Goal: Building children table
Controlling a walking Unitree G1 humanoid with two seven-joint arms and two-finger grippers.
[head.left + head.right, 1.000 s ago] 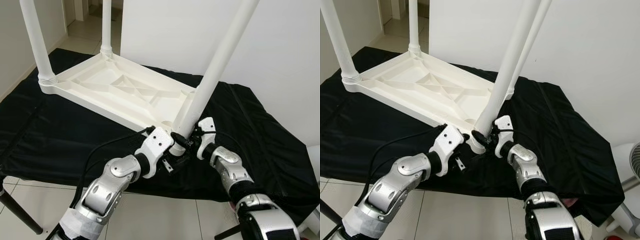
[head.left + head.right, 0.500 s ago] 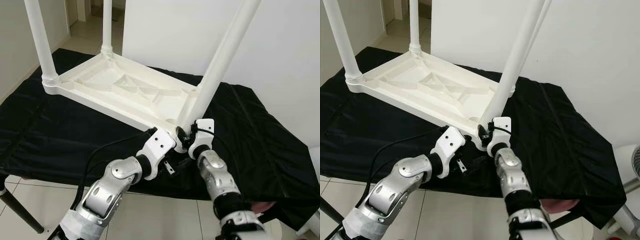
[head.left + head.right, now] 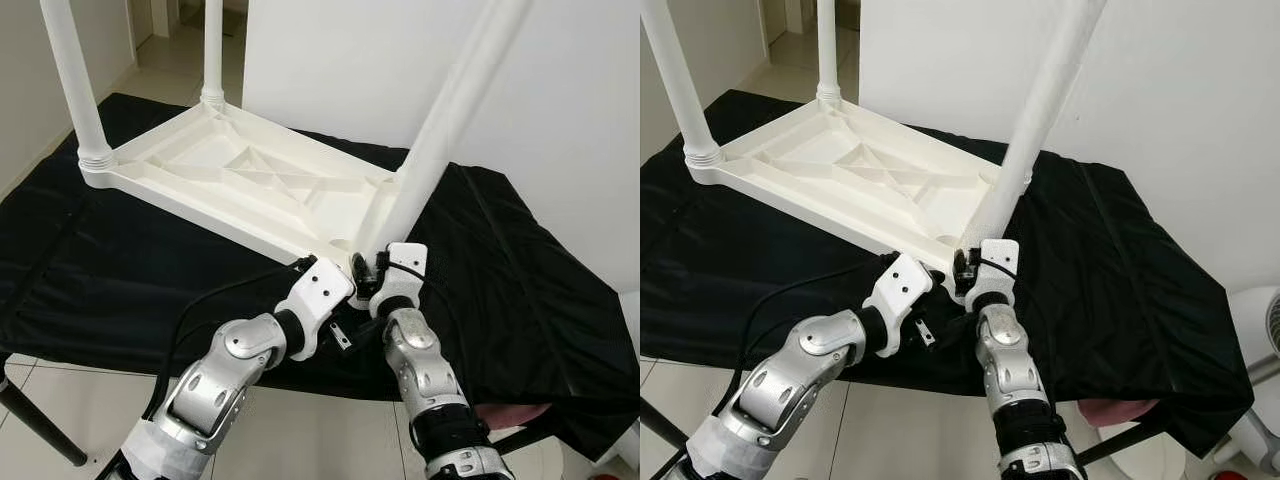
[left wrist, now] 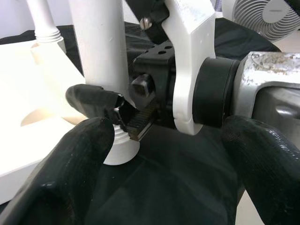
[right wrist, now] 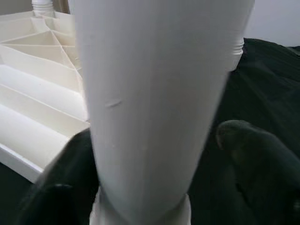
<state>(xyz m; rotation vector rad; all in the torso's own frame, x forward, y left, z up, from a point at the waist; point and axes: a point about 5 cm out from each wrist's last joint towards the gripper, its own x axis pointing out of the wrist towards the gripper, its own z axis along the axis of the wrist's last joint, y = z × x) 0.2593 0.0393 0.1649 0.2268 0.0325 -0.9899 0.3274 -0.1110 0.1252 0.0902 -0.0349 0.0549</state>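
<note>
The right end effector (image 3: 968, 268) clasps the near table leg (image 3: 440, 140) at its base, apparently pinching it. The left end effector (image 4: 159, 154), spread wide, sits just beside, over the black-draped tabletop (image 3: 520, 270).

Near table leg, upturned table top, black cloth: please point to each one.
near table leg (image 3: 440, 140), left eye view, middle of its shaft
upturned table top (image 3: 240, 170), left eye view, ribbed underside
black cloth (image 3: 1110, 260), right eye view, bare part right of the leg

My head cameras looking down on the upturned white table (image 3: 240, 185), both wrist cameras hard against its near leg (image 5: 154, 103), all views sharing that leg
</note>
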